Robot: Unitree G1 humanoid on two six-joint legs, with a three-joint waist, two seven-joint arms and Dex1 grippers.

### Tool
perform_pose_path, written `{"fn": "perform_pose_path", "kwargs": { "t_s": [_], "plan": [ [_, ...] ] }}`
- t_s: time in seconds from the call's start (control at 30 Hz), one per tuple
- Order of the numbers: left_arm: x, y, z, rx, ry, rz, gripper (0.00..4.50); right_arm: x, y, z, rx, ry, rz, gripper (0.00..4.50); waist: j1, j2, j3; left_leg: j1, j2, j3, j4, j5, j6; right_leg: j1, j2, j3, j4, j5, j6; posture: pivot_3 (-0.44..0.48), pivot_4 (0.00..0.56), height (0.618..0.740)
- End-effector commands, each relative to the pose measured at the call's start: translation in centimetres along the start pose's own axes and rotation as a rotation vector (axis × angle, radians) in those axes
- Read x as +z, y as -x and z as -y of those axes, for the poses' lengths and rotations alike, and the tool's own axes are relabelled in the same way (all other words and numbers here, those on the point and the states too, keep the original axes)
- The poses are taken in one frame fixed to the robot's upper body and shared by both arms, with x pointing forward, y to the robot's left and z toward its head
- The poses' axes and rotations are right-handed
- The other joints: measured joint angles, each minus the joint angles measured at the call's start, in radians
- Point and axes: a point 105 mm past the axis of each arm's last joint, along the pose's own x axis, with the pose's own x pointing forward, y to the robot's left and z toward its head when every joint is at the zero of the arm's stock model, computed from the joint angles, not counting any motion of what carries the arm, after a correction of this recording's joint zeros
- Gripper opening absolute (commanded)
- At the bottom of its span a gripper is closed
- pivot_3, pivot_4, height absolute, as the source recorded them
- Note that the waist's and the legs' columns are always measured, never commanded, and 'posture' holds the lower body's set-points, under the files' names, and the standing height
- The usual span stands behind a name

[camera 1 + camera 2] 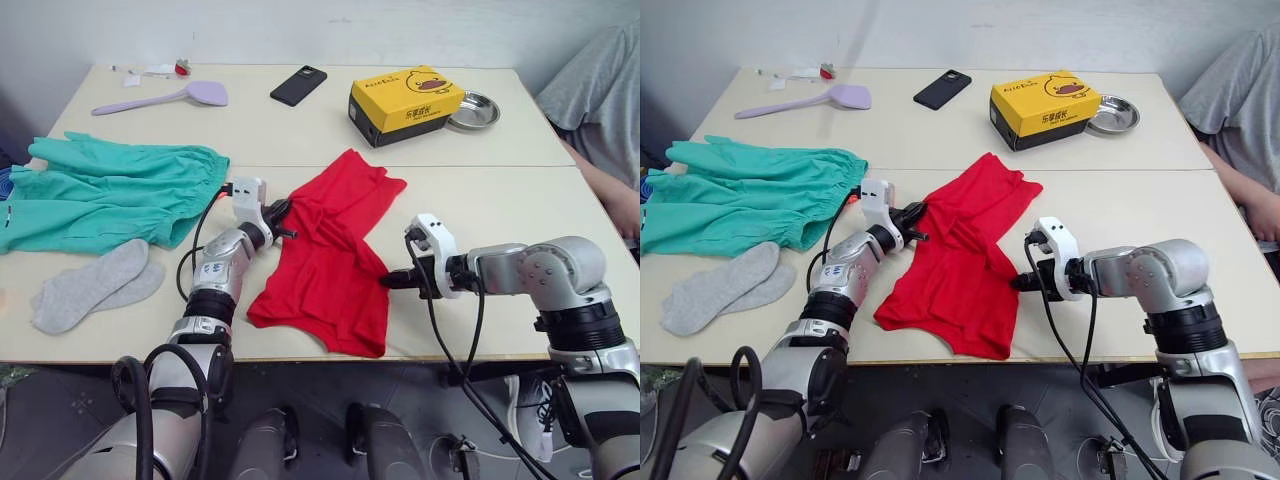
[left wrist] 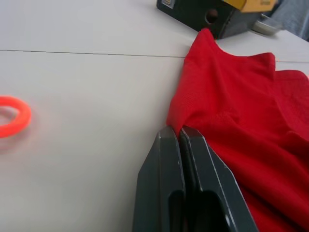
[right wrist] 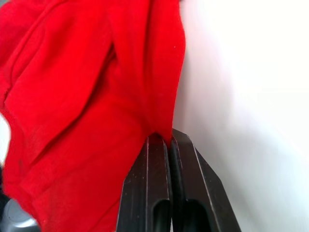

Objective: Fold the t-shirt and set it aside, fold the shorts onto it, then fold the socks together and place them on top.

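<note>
The t-shirt (image 1: 330, 255), bright red and bunched into loose ridges, lies across the middle of the table (image 1: 500, 215) near its front edge as I work both arms on the first fold. My left gripper (image 1: 283, 218) is clamped on the shirt's left edge, fingers pressed together with a pinch of cloth between them, and my right gripper (image 1: 388, 281) is closed the same way on the opposite edge; I judge the two pinches are there so the cloth can be lifted and laid over itself. The fold looks barely begun, the shirt being still rumpled, not flat. The shorts (image 1: 110, 190), teal-green, lie spread at the table's left side, well apart from the shirt, with the socks (image 1: 90, 285), light grey and overlapping, just in front of them, both apparently waiting their turn. Toward the far edge sit a black phone (image 1: 298, 85), a yellow box (image 1: 405, 103) with a small metal dish (image 1: 474, 111) touching it, and a lilac spatula (image 1: 165, 98). The tabletop is pale and matte, against a plain wall; a person's grey sleeve (image 1: 600, 90) shows at the right.
</note>
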Motion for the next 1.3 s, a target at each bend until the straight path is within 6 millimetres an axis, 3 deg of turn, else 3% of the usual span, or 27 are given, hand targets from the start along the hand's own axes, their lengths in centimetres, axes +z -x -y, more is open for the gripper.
{"fn": "perform_pose_path", "kwargs": {
  "t_s": [0.03, 0.07, 0.13, 0.23, 0.37, 0.47, 0.57, 0.7, 0.87, 1.2, 1.3],
  "plan": [
    [1.7, 0.6, -0.2, 0.008, 0.022, 0.056, 0.00, 1.5, 0.1, 0.7, -0.019, 0.089, 0.057, 0.05, 0.000, 0.000, 0.000, 0.000, 0.000, 0.000, 0.000, 0.000, 0.000, 0.000, 0.000, 0.000, 0.000, 0.000, 0.000, 0.000, 0.150, 0.740],
    [1.5, 0.9, -0.3, 0.016, 0.019, 0.041, 0.00, 1.7, 0.1, 0.9, -0.024, 0.109, 0.069, 0.05, 0.000, 0.000, 0.000, 0.000, 0.000, 0.000, 0.000, 0.000, 0.000, 0.000, 0.000, 0.000, 0.000, 0.000, 0.000, 0.000, 0.150, 0.740],
    [1.2, 1.4, -0.1, -0.009, 0.004, 0.012, 0.45, 2.0, 0.2, 1.0, -0.013, 0.135, 0.089, 0.00, 0.000, 0.000, 0.000, 0.000, 0.000, 0.000, 0.000, 0.000, -0.001, 0.000, 0.000, 0.000, 0.000, 0.000, 0.000, 0.000, 0.150, 0.740],
    [1.0, 2.8, 0.1, -0.085, -0.143, -0.037, 1.31, 2.1, 1.3, 1.0, -0.011, 0.198, 0.114, 0.66, 0.000, 0.000, 0.000, 0.000, 0.000, 0.000, 0.000, -0.001, -0.001, 0.000, 0.000, 0.000, 0.001, 0.000, 0.000, 0.000, 0.150, 0.740],
    [2.5, 6.1, -0.5, -0.239, -0.440, -0.057, 2.60, -0.4, 4.1, 1.6, -0.003, 0.473, 0.058, 2.04, 0.003, 0.001, 0.000, 0.000, 0.000, 0.000, -0.001, -0.002, -0.004, 0.000, 0.001, -0.001, -0.001, 0.000, 0.000, 0.000, 0.150, 0.740],
    [2.8, 7.6, -0.6, -0.332, -0.602, -0.073, 3.61, -1.4, 5.0, 2.4, -0.030, 0.642, 0.051, 3.14, 0.003, 0.001, 0.000, 0.000, 0.000, 0.001, -0.001, -0.003, -0.006, 0.000, 0.000, -0.003, -0.004, 0.000, 0.000, 0.000, 0.150, 0.740],
    [2.0, 9.9, -1.3, -0.515, -0.994, -0.159, 4.47, -2.9, 5.7, 3.3, -0.044, 0.976, 0.056, 4.12, 0.003, 0.001, 0.000, 0.001, 0.000, 0.004, -0.001, -0.004, -0.006, 0.001, 0.000, -0.003, -0.004, 0.001, 0.001, 0.000, 0.150, 0.740],
    [0.8, 11.0, -1.5, -0.701, -1.269, -0.217, 4.47, -4.0, 4.7, 3.2, -0.018, 1.245, 0.085, 4.12, 0.000, 0.002, 0.001, 0.004, 0.000, 0.009, -0.005, -0.004, -0.007, 0.000, 0.000, -0.002, -0.006, 0.002, 0.001, 0.000, 0.150, 0.740],
    [-0.9, 10.8, 0.0, -0.879, -1.362, -0.203, 4.47, -4.2, 2.2, 1.4, 0.050, 1.466, 0.160, 4.12, -0.003, 0.001, 0.000, 0.004, 0.002, 0.008, -0.005, -0.004, -0.007, 0.000, -0.003, -0.001, -0.007, 0.003, -0.001, 0.000, 0.150, 0.740],
    [-3.0, 10.9, 3.7, -1.142, -1.353, -0.117, 4.47, -5.4, -0.6, -2.2, 0.219, 1.557, 0.215, 4.12, -0.004, 0.001, 0.000, 0.005, 0.003, 0.008, 0.000, -0.004, -0.007, 0.001, -0.002, -0.003, -0.003, 0.003, -0.003, 0.000, 0.150, 0.740],
    [-3.7, 11.3, 4.1, -1.193, -1.325, -0.133, 4.50, -5.3, -1.1, -2.5, 0.219, 1.555, 0.230, 3.54, -0.004, 0.001, 0.000, 0.006, 0.003, 0.007, 0.001, -0.005, -0.006, 0.002, -0.002, -0.003, -0.002, 0.002, -0.003, 0.000, 0.150, 0.740]
  ]
}}
